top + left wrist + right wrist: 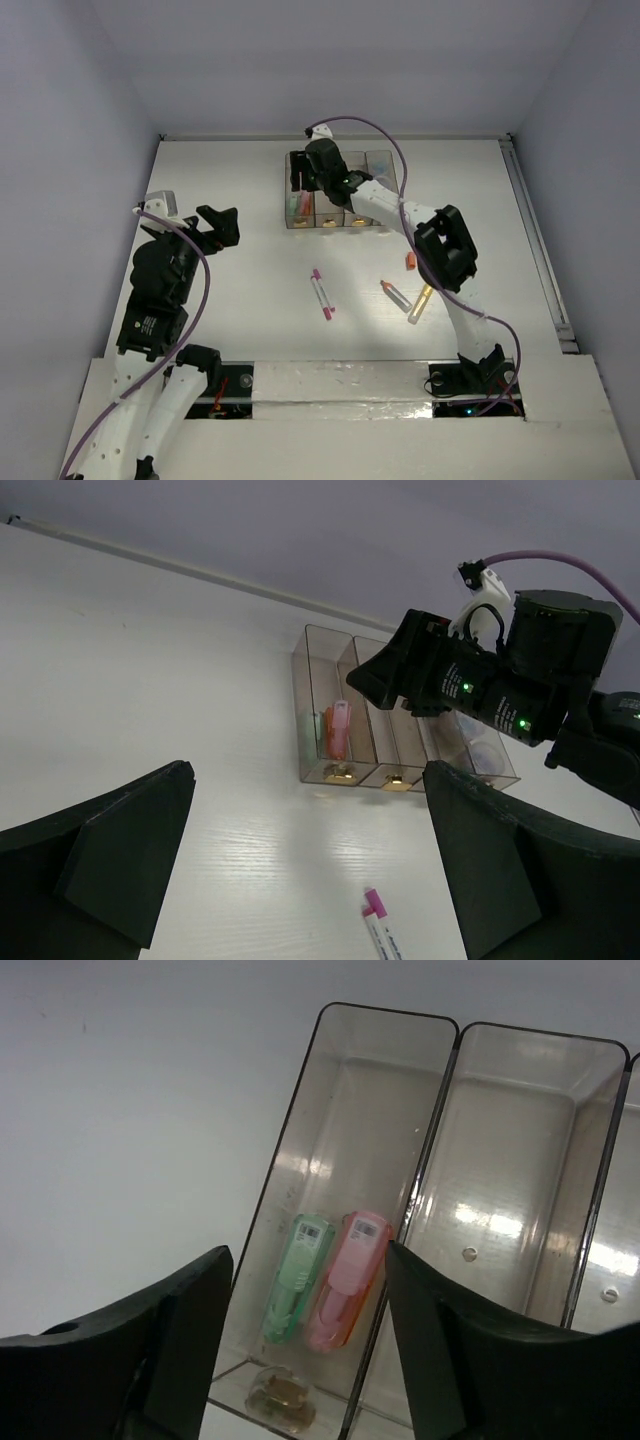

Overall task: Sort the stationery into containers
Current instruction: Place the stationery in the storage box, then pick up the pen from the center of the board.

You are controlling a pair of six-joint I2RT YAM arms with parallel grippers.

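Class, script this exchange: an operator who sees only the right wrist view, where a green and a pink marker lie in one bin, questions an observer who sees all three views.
Operator: Is any stationery left outside the bins?
Observer: Yes. A white-magenta pen, an orange marker, a pink-tipped stick and a gold marker lie loose in front of the bins.
Operator: Where is the other arm?
Observer: The left gripper hangs open and empty over the left side of the table.

One green marker, one pink marker — translucent grey-brown bins, gold knobs.
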